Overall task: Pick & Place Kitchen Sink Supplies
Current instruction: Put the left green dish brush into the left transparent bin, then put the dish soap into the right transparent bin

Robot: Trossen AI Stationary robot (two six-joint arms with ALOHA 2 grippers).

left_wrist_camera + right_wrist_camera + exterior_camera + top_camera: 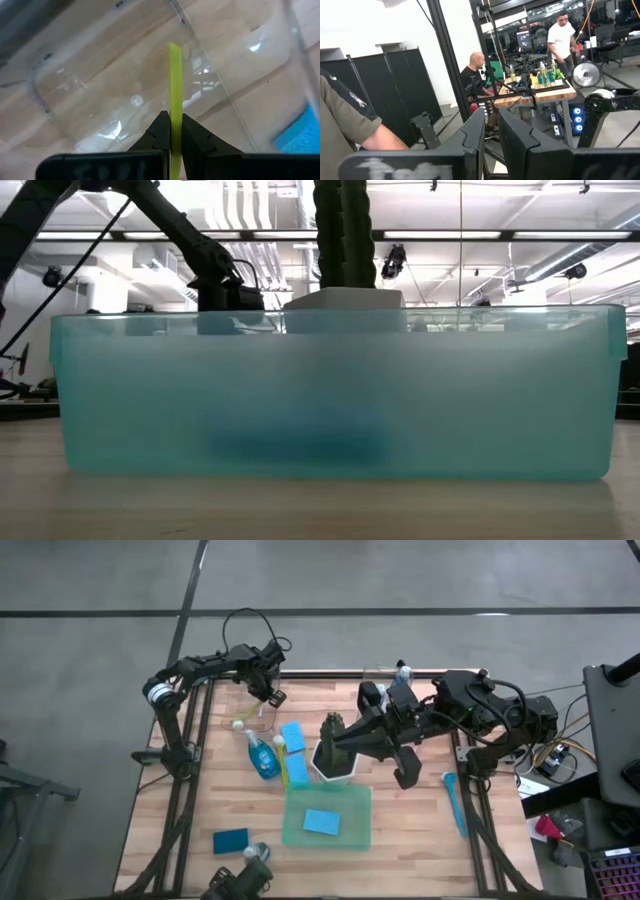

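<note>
Two arms work over the wooden table [420, 830]. Near the far edge, the left gripper [170, 131] is clamped on a yellow brush [175, 90] above a clear bin [252, 712]. The right gripper [491, 127] hangs near the table's middle, fingers nearly together with nothing between them. One blue sponge [321, 822] lies in the green tray [296, 836] by the near edge, and a spray bottle [263, 755] lies beside the potted plant [334, 740].

The table [330, 790] is seen from straight above in the high view. The green tray [330, 395] is faced level and close in the low view; it is shared with the high view. The room is faced by the right wrist view, a clear bin [100, 90] by the left.
</note>
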